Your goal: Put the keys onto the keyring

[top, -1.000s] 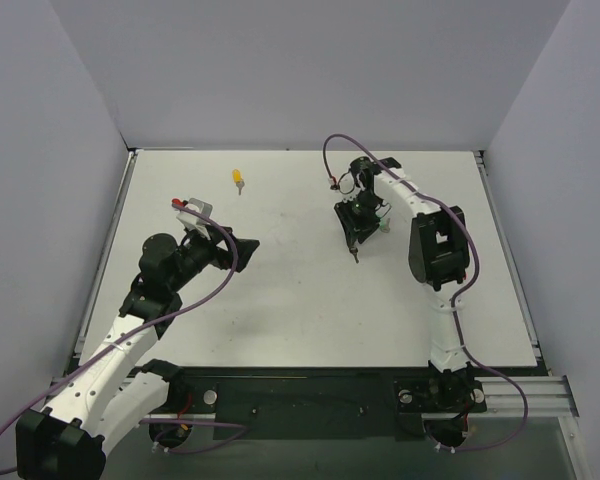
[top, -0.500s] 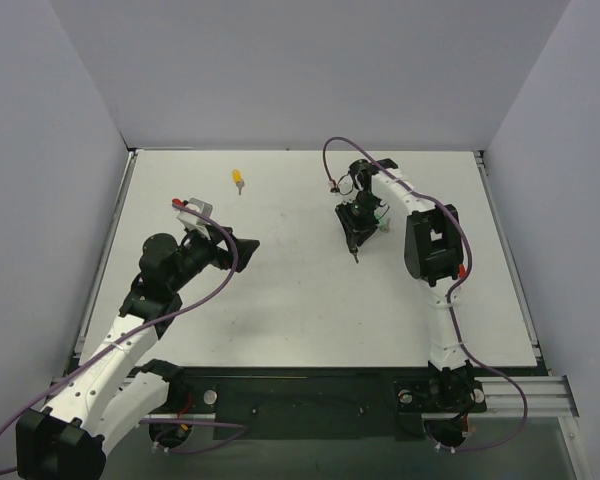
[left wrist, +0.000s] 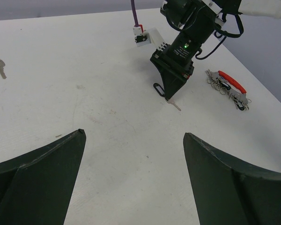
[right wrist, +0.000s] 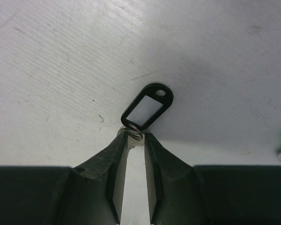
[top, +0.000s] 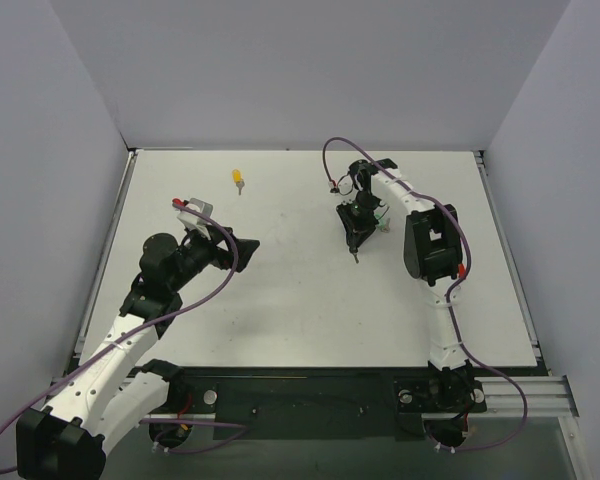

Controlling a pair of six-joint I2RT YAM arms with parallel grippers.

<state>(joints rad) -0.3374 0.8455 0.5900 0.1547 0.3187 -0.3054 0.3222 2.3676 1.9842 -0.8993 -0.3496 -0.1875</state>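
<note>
The black key point(right wrist: 147, 107) lies flat on the white table point(left wrist: 84, 98) near its middle, its black plastic head framing a pale window, with a small silver ring point(right wrist: 135, 131) at the near end. The right gripper point(right wrist: 135, 138) points straight down at it, its two dark fingertips drawn close together on either side of that ring; whether they already clamp it I cannot tell. From the left wrist view a thin pale sliver point(left wrist: 176, 105) pokes out beneath the tip. Just beside that arm lies the keyring point(left wrist: 224, 84), a tangle of silvery wire with a red piece. Well apart, toward the far left of the table, lies the yellow key point(top: 238, 180). The left gripper point(left wrist: 134, 136) hangs above bare table with its fingers spread wide, holding nothing
</note>
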